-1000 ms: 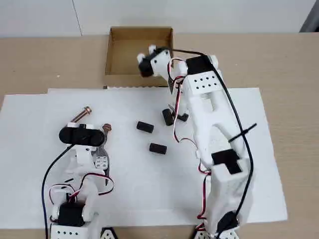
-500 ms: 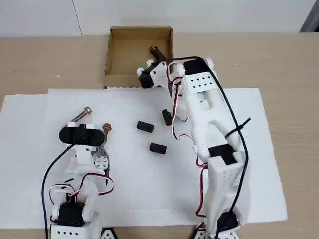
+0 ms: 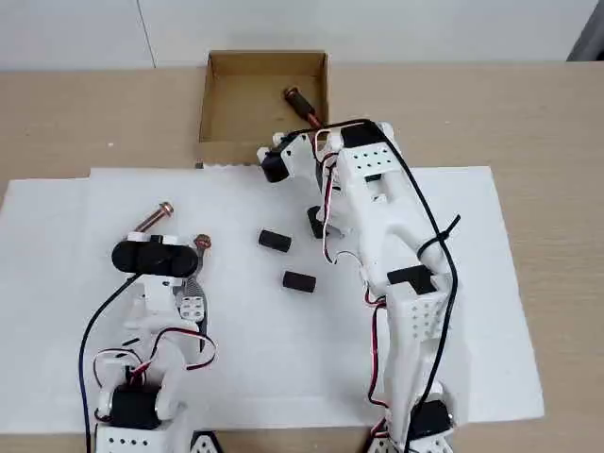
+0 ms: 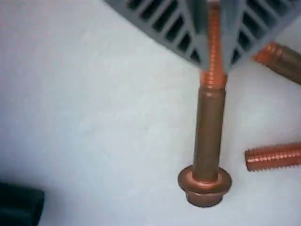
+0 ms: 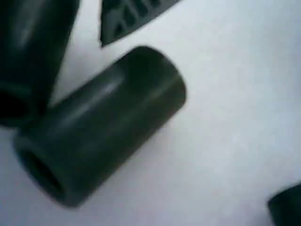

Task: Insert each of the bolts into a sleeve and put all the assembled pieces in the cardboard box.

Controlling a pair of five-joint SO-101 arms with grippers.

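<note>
Left gripper (image 4: 214, 61) at 8 o'clock on the tabletop (image 3: 547, 113), fingers clamped on just the threaded end of a bolt (image 4: 207, 141) with its head sticking far out. Likely risk: the thin grip lets it swivel or slip on the way to a sleeve (image 3: 275, 241) at the gripper's 3 o'clock, or it knocks the second bolt (image 4: 275, 157) just beside

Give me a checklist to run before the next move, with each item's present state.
1. Left gripper shut on bolt: ok.
2. That bolt sleeved: not ok, shank bare.
3. Free sleeves on the paper: ok, one sleeve and another sleeve lie loose.
4. Boxed bolt inside the cardboard box: ok.
5. Boxed bolt sleeved: cannot tell.
</note>
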